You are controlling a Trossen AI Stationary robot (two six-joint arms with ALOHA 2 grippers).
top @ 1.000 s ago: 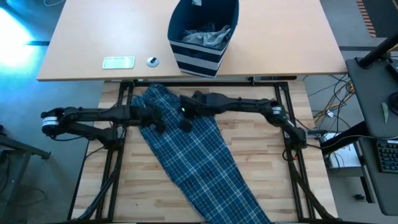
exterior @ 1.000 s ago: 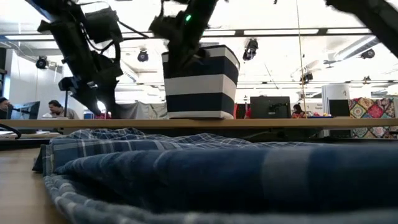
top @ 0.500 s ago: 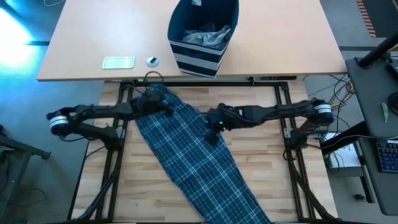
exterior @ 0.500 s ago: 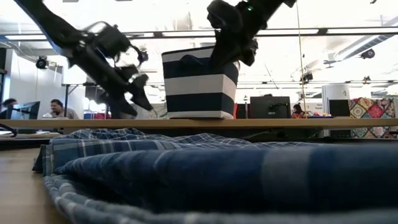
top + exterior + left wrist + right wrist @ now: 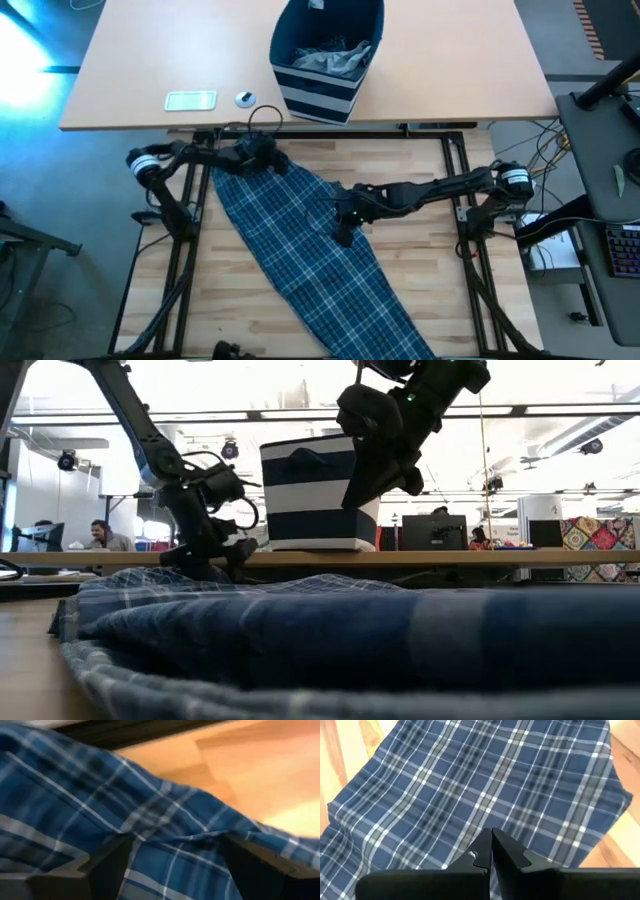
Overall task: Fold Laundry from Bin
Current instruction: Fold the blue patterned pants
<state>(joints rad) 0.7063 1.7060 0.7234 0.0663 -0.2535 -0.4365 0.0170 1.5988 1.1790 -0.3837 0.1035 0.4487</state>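
Both arms have shifted over the past second: the left gripper (image 5: pixel 262 152) has swung from the middle of the blue-and-white plaid cotton trousers (image 5: pixel 305 250) to their top edge nearest the far table, while the right gripper (image 5: pixel 344 214) has pulled back across the cloth to hover above the garment's right edge.

Laid diagonally across the pale slatted wooden work surface (image 5: pixel 430 270), the trousers run from the upper left toward the lower right. Behind them, on the tan table (image 5: pixel 450 70), stands the soft navy fabric bin with pale stripes (image 5: pixel 325 60), grey laundry (image 5: pixel 330 58) bunched inside — more garments yet to fold.

Left fingers (image 5: pixel 100 870) stand wide apart, straddling a raised fold of plaid without closing on it. Right fingers (image 5: pixel 492 851) are pressed together, holding nothing.

The risk appears to lie at the left: if the jaws close on a single loose ridge rather than the whole waistband, the cloth could bunch or drag crooked when lifted.

Only the left wrist view shows the fold sitting between the open fingers; the high view alone reveals the garment's full diagonal lie — and the low view shows the right gripper (image 5: pixel 385 470) hanging clear above the cloth.
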